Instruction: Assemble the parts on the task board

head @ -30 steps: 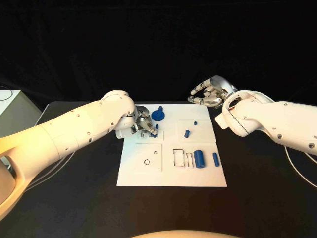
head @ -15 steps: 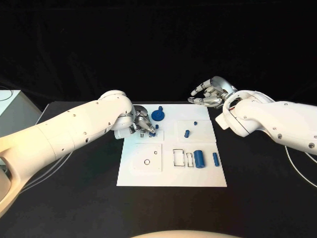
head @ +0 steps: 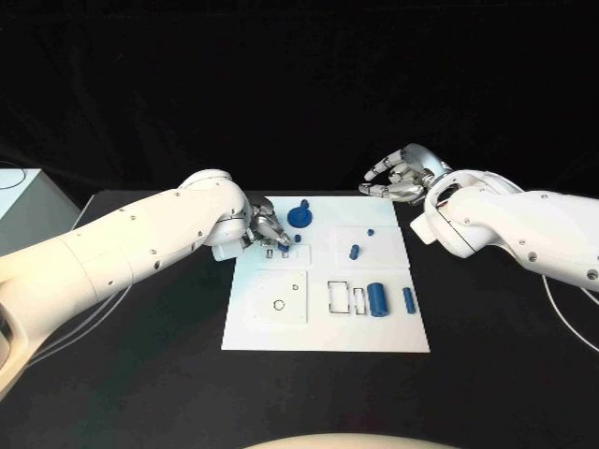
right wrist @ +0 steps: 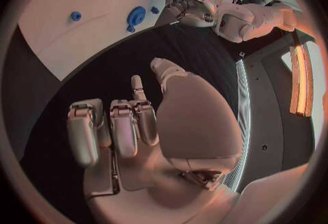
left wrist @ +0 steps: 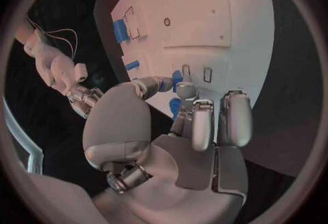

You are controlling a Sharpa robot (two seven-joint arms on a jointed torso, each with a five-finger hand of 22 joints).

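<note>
Head view: task board [head: 324, 323] lies mid-frame on black table [head: 138, 374]; left hand [head: 269, 233] sits at board's upper-left corner, fingers curled down onto a small blue part [head: 289, 251]; grasping it or just touching, can't tell; blue gear-like part [head: 299, 217] just above; right hand [head: 402, 178] hovers off board at upper right, fingers loosely bent, nothing in it; blue cylinder [head: 379, 299] lower right of board.

Left wrist view: fingertips [left wrist: 185, 90] close round the small blue part, likely pinching.

Right wrist view: right hand clear of board, holding nothing.

Parts look rigid, light, smooth plastic; prob. slippery; pinch across the sides w/ fingertips.
</note>
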